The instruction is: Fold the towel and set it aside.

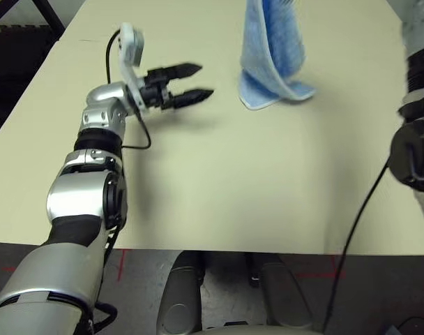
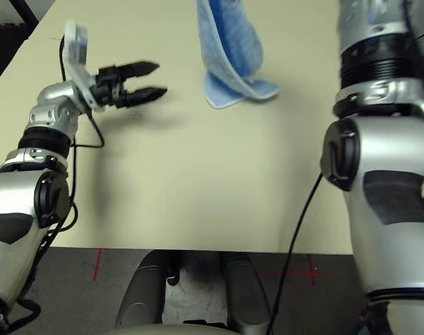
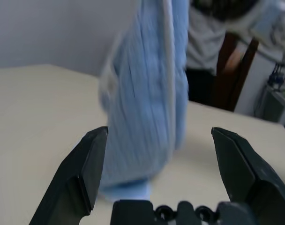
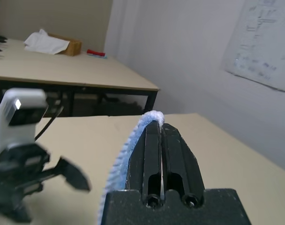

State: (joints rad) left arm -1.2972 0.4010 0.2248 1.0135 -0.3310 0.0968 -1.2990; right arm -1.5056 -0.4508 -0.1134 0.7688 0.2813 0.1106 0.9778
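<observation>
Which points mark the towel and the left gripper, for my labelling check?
Towel (image 1: pixel 283 52): left eye view, hanging cloth's side.
Left gripper (image 1: pixel 199 82): left eye view, midway between fingertips.

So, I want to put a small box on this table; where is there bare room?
Bare: the stretch of table between its near edge and the towel, and the strip left of the left gripper. Crowded: under the raised towel, whose lower end touches the table, held by the right gripper.
</observation>
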